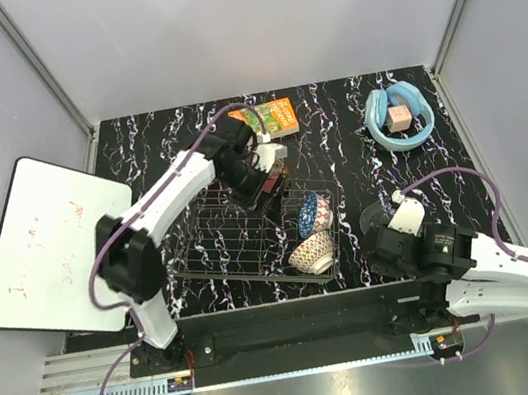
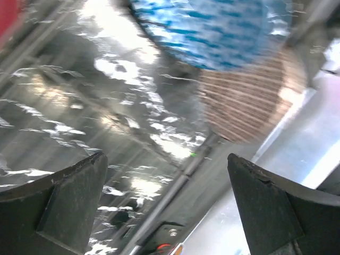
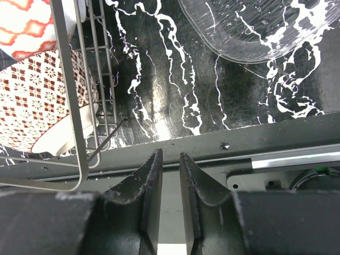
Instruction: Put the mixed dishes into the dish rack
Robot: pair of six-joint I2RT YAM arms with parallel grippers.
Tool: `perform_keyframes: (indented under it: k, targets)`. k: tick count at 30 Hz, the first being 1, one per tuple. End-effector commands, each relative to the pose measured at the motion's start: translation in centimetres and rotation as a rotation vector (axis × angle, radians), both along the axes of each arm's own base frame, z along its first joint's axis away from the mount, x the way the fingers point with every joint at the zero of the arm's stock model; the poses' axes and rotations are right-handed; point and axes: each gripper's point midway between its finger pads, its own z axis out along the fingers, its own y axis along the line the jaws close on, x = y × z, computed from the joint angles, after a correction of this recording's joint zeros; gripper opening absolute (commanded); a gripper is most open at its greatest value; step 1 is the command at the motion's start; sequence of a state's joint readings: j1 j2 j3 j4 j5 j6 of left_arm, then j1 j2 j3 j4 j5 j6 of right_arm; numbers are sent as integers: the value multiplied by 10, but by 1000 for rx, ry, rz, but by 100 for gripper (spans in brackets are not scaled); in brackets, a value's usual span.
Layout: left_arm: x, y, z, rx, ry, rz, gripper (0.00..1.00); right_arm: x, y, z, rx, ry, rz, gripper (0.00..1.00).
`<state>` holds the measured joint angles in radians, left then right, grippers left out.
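Dark wire forms the dish rack (image 1: 236, 243), which sits on the black marbled table (image 1: 336, 145) just ahead of the left arm's base. Two bowls stand on edge at the rack's right end, touching each other: the blue patterned bowl (image 1: 313, 213) farther from the bases and the beige patterned bowl (image 1: 314, 251) nearer to them.

The left gripper (image 1: 266, 175) hovers over the far right corner of the rack. In the left wrist view its fingers (image 2: 69, 204) are spread wide apart with nothing between them. The glossy red bowl (image 1: 265, 193) lies under this gripper and is mostly hidden.

The right gripper (image 3: 170, 180) points down at the near table edge, right of the rack. Its fingers are drawn almost together and grip nothing. The clear glass bowl (image 3: 249, 32) rests on the table just beyond it, outside the rack.

At the far edge lie the orange-green box (image 1: 271, 115) and the light-blue headphones (image 1: 401, 130), with the salmon-pink block (image 1: 398, 117) inside their loop.
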<state>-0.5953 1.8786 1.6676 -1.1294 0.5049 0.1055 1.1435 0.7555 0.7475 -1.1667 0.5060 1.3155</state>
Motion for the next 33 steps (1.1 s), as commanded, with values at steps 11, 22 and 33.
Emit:
perform_keyframes:
  k: [11, 22, 33]
  targets:
    - [-120, -31, 75, -453, 107, -328, 99, 11, 2, 0, -55, -30, -44, 28]
    - [-93, -59, 36, -395, -60, -544, 99, 10, -2, 6, -3, -51, -56, 27]
    - [-83, -68, 18, -389, -52, -527, 99, 9, -1, 4, -5, -47, -46, 27]
